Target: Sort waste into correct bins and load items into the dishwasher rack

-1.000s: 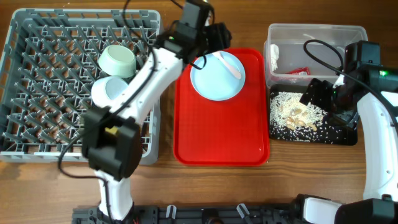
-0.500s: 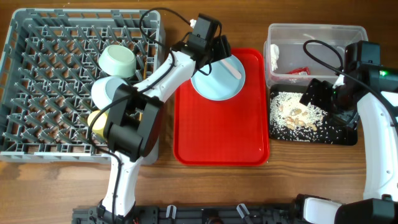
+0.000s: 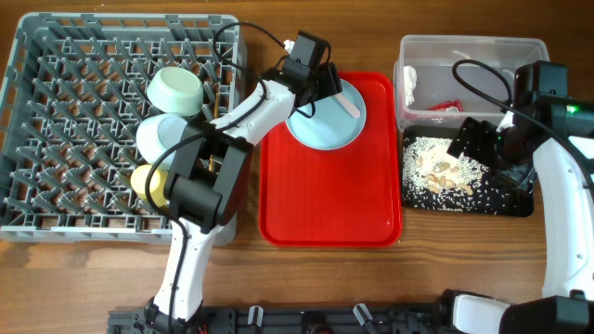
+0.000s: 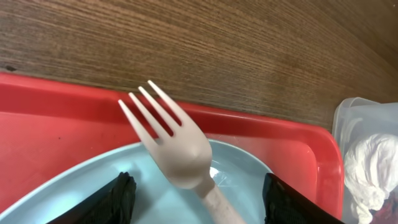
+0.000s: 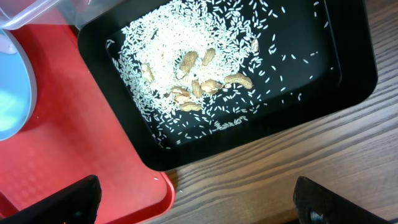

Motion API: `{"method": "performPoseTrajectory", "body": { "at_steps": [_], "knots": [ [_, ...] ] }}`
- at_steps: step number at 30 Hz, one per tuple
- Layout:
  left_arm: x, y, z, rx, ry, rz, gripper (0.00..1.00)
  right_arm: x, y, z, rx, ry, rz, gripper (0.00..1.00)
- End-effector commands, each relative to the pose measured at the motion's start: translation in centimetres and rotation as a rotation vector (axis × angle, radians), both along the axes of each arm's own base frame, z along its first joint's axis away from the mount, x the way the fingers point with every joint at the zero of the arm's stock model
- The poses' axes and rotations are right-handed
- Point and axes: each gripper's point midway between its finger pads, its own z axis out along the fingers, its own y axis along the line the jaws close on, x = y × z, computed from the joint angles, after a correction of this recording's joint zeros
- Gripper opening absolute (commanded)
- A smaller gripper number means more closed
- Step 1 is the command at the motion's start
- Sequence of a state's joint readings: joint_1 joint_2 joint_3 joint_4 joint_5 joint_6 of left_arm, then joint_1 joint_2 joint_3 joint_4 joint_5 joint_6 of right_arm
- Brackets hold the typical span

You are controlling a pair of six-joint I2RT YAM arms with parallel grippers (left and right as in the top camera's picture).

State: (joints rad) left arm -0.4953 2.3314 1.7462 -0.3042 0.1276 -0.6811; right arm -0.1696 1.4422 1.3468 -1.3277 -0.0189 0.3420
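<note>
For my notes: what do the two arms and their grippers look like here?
The left arm and right arm are smooth white tubular links joined by boxy black joints, with loose black cables looping beside them. The left gripper and right gripper have matte black fingers. No lettering is readable.

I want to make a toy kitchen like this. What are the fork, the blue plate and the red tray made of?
The fork looks like plastic: off-white, matte, thick moulded tines. The plate seems plastic or melamine, pale blue, smooth with a soft sheen; ceramic is possible. The red tray looks like plastic, faintly textured, with a rounded rim.
</note>
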Motion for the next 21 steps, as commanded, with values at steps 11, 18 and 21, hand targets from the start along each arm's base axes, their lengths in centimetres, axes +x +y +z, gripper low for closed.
{"method": "performPoseTrajectory", "body": {
  "at_steps": [11, 18, 21],
  "knots": [
    [0.5, -0.6, -0.6, 0.04, -0.039, 0.029, 0.51, -0.1, 0.0, 0.3, 0.005, -0.01, 0.005, 1.0],
    [-0.2, -1.2, -2.3, 0.046, -0.007, 0.037, 0.51, -0.1, 0.0, 0.3, 0.005, -0.01, 0.005, 1.0],
    [-0.6, -1.5, -3.0, 0.054, 0.003, 0.028, 0.51, -0.1, 0.0, 0.3, 0.004, -0.01, 0.006, 1.0]
  ]
}}
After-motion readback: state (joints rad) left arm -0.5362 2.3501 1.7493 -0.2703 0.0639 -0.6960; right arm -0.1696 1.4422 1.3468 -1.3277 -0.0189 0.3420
